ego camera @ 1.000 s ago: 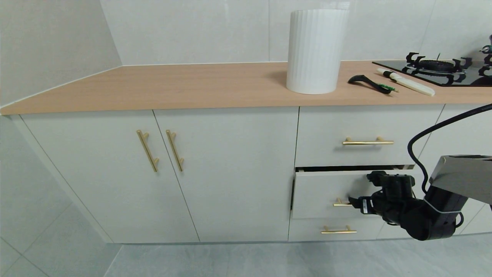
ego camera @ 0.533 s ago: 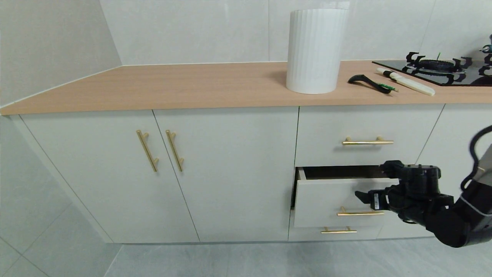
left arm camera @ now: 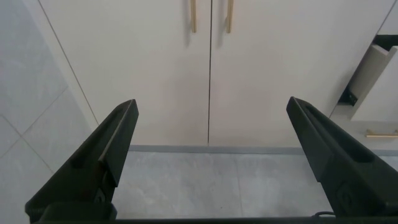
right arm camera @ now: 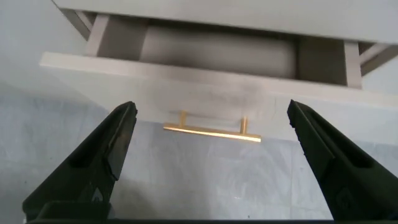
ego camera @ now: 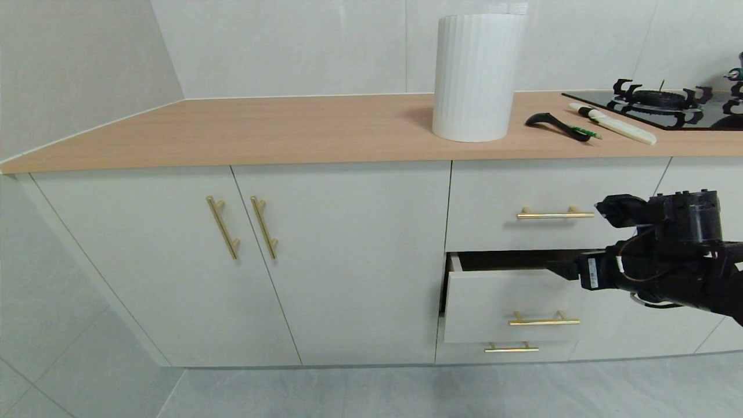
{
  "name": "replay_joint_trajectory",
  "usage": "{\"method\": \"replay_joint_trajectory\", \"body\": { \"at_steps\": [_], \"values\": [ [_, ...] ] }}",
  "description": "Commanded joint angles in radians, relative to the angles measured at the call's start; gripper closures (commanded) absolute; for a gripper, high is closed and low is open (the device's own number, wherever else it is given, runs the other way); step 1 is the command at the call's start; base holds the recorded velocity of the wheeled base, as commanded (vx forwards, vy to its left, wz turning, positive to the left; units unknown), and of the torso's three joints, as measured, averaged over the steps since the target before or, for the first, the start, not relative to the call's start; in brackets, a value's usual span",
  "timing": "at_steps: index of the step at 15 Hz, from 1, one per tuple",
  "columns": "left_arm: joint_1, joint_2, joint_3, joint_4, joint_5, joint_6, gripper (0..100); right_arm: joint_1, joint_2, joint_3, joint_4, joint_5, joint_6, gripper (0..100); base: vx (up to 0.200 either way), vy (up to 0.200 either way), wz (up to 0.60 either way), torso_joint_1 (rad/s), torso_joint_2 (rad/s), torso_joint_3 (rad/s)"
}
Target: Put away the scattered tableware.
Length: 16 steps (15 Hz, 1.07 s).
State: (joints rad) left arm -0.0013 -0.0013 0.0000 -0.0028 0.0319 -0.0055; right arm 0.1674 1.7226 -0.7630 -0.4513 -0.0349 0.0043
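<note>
The head camera looks down from well back; the close right wrist one shares its open brass-handled white drawer, the left its white double doors

You've got a white ribbed canister upper centre on the wood counter, black gas hob top right, 2 cupboard doors w/ gold handles centre-left, grey floor tiles btm.
</note>
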Motion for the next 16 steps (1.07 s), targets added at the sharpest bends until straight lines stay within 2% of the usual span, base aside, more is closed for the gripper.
{"method": "replay_joint_trajectory", "body": {
  "at_steps": [1,6,16],
  "values": [
    [0.000,0.001,0.000,0.000,0.000,-0.001,0,-0.006,0.115,-0.127,0.036,0.000,0.000,0,0.000,0.000,0.00,0.000,0.00,0.000],
    [0.000,0.001,0.000,0.000,0.000,-0.001,0,-0.009,0.265,-0.225,0.036,-0.025,0.088,0,0.000,0.000,0.00,0.000,0.00,0.000],
    [0.000,0.001,0.000,0.000,0.000,-0.001,0,-0.005,0.367,-0.291,0.037,-0.065,0.088,0,0.000,0.000,0.00,0.000,0.00,0.000]
  ]
}}
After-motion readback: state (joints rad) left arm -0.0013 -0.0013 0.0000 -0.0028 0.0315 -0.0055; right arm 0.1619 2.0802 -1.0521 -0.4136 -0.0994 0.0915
